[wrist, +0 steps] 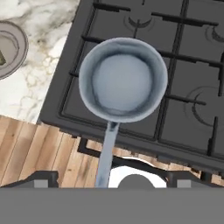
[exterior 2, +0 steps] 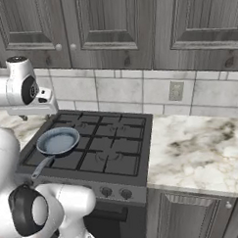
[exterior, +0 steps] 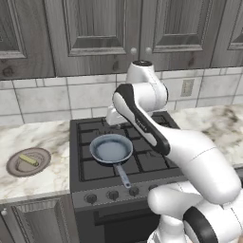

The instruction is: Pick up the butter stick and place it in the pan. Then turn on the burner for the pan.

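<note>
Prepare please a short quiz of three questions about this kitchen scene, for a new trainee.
1. True or false: the butter stick already lies in the pan.
2. On what does the butter stick rest? A) the brown plate B) the stove C) the counter on the right
3. Fill in: the pan's handle points toward the stove's ____ edge, where the knobs are.

Key:
1. False; the pan is empty.
2. A; the plate sits on the marble counter left of the stove.
3. Front.
</note>
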You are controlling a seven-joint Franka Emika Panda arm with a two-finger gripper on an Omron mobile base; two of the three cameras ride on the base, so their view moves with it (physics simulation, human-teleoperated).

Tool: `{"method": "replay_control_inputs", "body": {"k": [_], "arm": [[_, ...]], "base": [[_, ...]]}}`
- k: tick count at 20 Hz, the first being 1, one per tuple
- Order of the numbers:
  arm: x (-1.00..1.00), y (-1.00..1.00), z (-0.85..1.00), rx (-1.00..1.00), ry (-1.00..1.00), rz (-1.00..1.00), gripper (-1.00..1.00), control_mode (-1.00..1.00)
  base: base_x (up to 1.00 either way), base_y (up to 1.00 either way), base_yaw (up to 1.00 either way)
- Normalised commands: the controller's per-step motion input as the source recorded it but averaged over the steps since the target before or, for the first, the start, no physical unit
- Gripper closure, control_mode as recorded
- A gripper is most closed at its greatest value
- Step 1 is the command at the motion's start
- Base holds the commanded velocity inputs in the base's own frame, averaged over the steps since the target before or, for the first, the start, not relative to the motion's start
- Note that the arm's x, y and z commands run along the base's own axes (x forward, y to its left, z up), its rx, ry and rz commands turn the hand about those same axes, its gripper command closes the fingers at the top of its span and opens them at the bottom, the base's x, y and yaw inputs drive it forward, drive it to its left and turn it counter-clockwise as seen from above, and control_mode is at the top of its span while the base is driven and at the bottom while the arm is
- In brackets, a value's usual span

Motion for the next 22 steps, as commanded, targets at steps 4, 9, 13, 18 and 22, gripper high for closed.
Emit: {"method": "replay_control_inputs", "body": {"k": [4, 9, 13, 18, 22], "arm": [[0.0, 1.0, -0.22, 0.0, 0.05, 0.2, -1.0, -1.0], [0.0, 0.99, -0.27, 0.0, 0.01, 0.21, -1.0, -1.0], [0.0, 0.89, -0.22, 0.0, 0.01, 0.17, -1.0, -1.0], [0.0, 0.78, -0.14, 0.0, 0.01, 0.15, -1.0, -1.0], [0.0, 0.77, -0.19, 0.0, 0.04, 0.14, -1.0, -1.0]], "base": [[0.0, 0.0, 0.0], [0.0, 0.0, 0.0], [0.0, 0.0, 0.0], [0.0, 0.0, 0.0], [0.0, 0.0, 0.0]]}}
